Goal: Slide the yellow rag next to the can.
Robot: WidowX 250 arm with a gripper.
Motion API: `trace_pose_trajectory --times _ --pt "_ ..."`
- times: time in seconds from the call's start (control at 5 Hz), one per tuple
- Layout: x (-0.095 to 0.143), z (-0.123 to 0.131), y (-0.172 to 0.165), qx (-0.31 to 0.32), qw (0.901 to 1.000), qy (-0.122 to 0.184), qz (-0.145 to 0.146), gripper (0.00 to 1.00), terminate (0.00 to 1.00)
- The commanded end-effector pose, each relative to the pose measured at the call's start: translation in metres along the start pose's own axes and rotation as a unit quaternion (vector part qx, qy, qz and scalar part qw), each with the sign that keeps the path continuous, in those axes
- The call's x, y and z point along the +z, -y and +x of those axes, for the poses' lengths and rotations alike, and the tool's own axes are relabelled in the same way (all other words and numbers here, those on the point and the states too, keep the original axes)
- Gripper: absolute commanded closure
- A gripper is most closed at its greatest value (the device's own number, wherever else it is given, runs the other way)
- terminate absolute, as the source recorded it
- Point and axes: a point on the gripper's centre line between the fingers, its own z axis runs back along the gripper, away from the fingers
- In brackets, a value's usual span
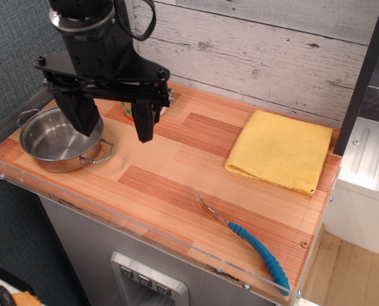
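The yellow rag [279,150] lies folded flat at the back right of the wooden table. The can [128,109] stands at the back left, mostly hidden behind my gripper; only a bit of its green-orange label shows between the fingers. My gripper [113,127] hangs above the left part of the table, open and empty, with one black finger [81,115] over the pot's rim and the other [143,121] in front of the can. It is far left of the rag.
A shiny steel two-handled pot [60,141] stands at the left front. A fork with a blue handle [246,237] lies near the front right edge. A clear plastic lip [144,233] runs along the table's front. A white plank wall stands behind.
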Motion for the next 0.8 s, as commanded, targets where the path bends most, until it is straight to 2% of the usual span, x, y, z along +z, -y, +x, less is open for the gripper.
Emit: trace_pose_trajectory --times 0.0,0.2,0.4,0.6 --pt "0.0 0.0 0.0 0.0 1.0 0.0 0.0 0.0 0.0" --pt "-0.015 0.017 0.028 -0.039 0.9992 0.008 -0.005 0.0 0.0" --pt "-0.026 0.034 0.045 -0.042 0.9989 0.016 0.007 0.0 0.0" --pt "-0.044 0.065 0.08 -0.058 0.9969 0.05 -0.019 0.0 0.0"
